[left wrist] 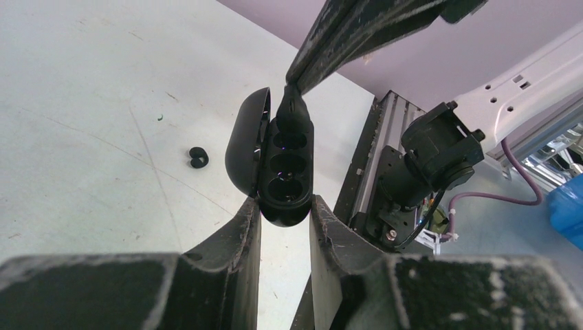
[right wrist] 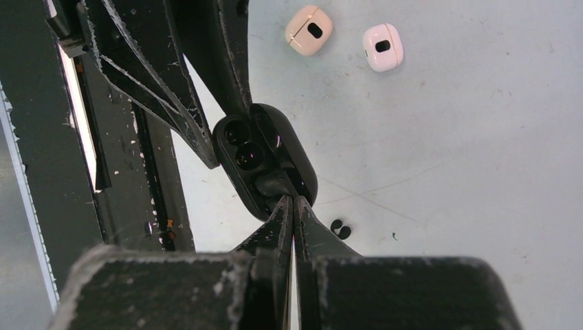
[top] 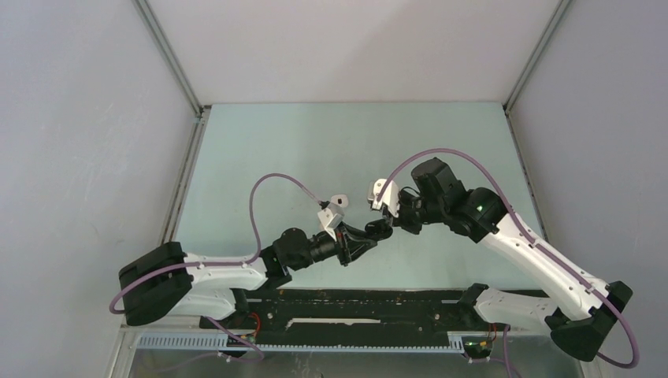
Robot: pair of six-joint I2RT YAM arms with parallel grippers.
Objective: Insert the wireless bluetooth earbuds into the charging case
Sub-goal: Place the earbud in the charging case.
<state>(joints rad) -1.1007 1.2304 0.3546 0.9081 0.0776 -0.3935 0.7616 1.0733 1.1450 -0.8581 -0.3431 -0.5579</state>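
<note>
My left gripper point(left wrist: 284, 203) is shut on the lower end of an open black charging case point(left wrist: 285, 165), held above the table with its lid point(left wrist: 244, 144) swung to the left. My right gripper point(right wrist: 294, 199) is shut, and its tips touch a black earbud point(right wrist: 275, 184) sitting at the case's end socket point(left wrist: 292, 113). The other two sockets look empty. Another black earbud point(right wrist: 340, 227) lies on the table beside the case; it also shows in the left wrist view point(left wrist: 198, 157). In the top view both grippers meet at the case point(top: 383, 228).
A beige case point(right wrist: 309, 29) and a white case point(right wrist: 383, 47) lie side by side on the table beyond the black one. The black base rail point(left wrist: 375, 158) runs along the table's near edge. Grey walls enclose the pale table point(top: 354, 142).
</note>
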